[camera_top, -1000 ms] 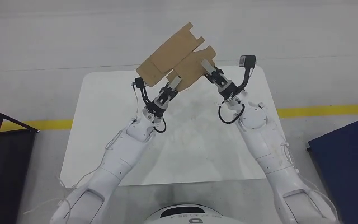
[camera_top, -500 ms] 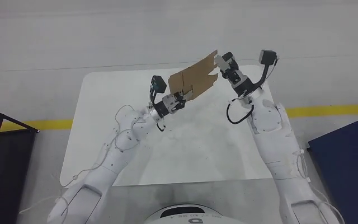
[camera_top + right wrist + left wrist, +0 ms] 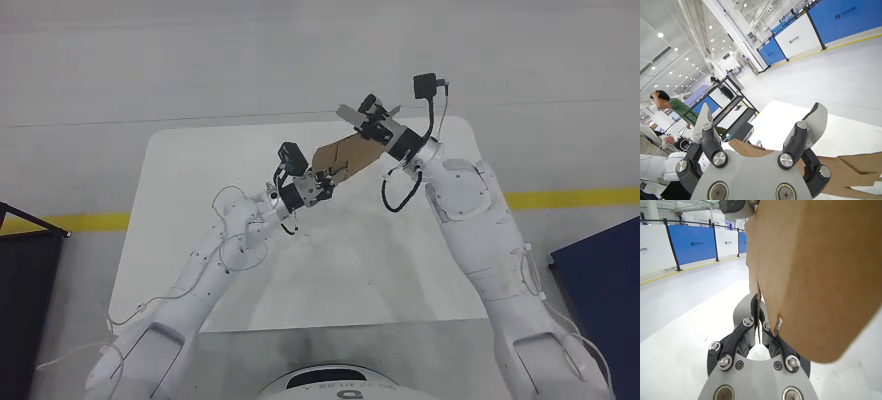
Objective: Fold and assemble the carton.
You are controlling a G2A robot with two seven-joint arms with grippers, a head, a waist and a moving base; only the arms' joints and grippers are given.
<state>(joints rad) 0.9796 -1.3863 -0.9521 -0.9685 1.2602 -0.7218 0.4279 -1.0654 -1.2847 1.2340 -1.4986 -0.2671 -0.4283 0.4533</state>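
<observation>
We see the left gripper [image 3: 758,315] clamped tight on a thin edge of the carton [image 3: 810,275]. The cardboard edge runs straight between its fingers [image 3: 743,311], which press on both faces. The rest of the carton is a brown panel. It rises past the fingertips and spreads to one side of that gripper, up in the air above the white table [image 3: 200,220].

From the top view, the carton [image 3: 345,155] spans between the two grippers. The left gripper [image 3: 318,186] is at its lower end and the right gripper [image 3: 370,112] at its upper end.

The right gripper [image 3: 761,108] is spread wide, with nothing between its fingers [image 3: 817,115]. The carton [image 3: 848,170] sits back by its palm, behind the finger bases, and shows a notched flap edge. We cannot tell if the palm touches the cardboard.
</observation>
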